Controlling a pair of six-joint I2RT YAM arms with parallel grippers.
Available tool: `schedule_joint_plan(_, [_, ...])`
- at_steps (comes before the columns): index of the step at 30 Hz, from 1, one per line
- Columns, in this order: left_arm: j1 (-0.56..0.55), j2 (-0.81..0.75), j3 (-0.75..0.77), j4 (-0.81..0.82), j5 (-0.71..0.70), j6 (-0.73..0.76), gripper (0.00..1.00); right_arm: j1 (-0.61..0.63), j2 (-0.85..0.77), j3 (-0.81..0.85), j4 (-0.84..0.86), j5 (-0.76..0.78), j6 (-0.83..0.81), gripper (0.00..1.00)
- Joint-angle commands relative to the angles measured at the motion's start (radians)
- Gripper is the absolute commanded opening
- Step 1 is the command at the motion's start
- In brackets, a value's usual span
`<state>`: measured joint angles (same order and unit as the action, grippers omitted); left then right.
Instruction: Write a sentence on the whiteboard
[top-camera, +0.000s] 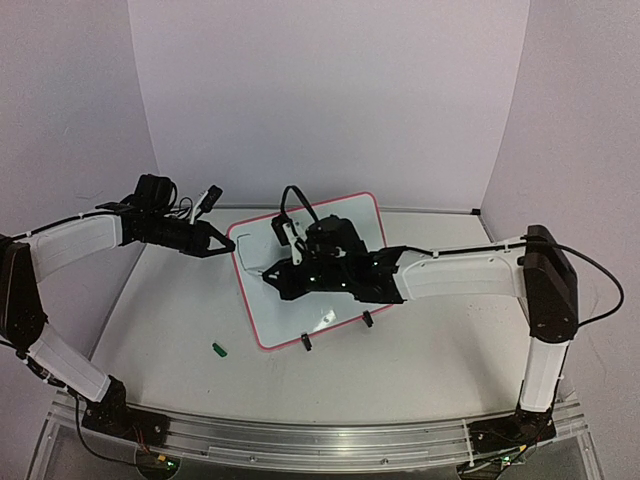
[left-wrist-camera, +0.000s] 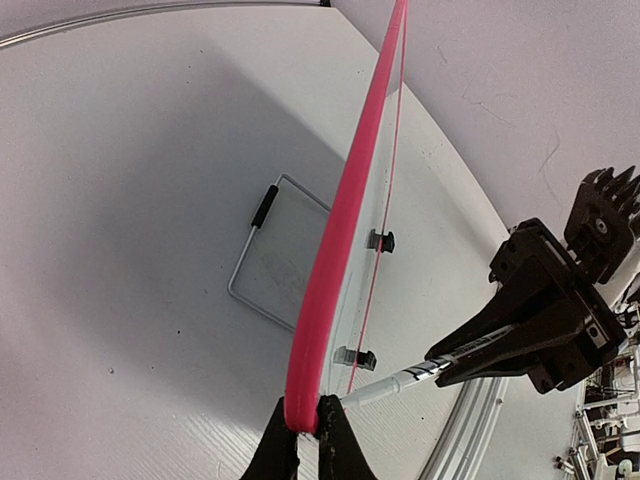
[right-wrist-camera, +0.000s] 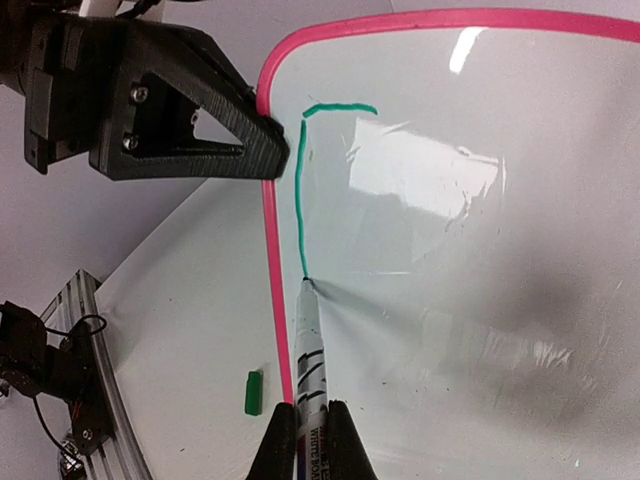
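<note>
The whiteboard (top-camera: 350, 215), white with a pink-red rim (left-wrist-camera: 340, 230), stands tilted on its two black clip feet (top-camera: 306, 343). My left gripper (left-wrist-camera: 305, 415) is shut on the rim at the board's left edge (top-camera: 228, 243). My right gripper (right-wrist-camera: 311, 415) is shut on a white marker (right-wrist-camera: 310, 350), whose tip touches the board (right-wrist-camera: 480, 300) close to the left rim. Of the sentence, only a green stroke (right-wrist-camera: 300, 200) shows: a short bar on top and a long line running down to the marker tip. The right arm reaches across the board's face (top-camera: 272, 280).
A green marker cap (top-camera: 220, 349) lies on the table left of the board's lower corner. A wire stand with a black grip (left-wrist-camera: 262, 215) lies flat behind the board. A metal rail (top-camera: 300, 440) runs along the near table edge. Walls close in the back and sides.
</note>
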<state>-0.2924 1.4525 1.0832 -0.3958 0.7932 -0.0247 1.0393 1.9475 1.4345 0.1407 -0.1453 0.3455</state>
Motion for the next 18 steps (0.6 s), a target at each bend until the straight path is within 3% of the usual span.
schedule_joint_plan(1, [-0.001, -0.004, -0.009, -0.023, -0.032, 0.060, 0.00, 0.001, -0.096, -0.036, 0.024, -0.053, -0.002, 0.00])
schedule_joint_plan(18, [-0.001, -0.003, -0.006, -0.026, -0.032, 0.063, 0.00, 0.001, -0.021, 0.080, 0.015, 0.013, -0.007, 0.00])
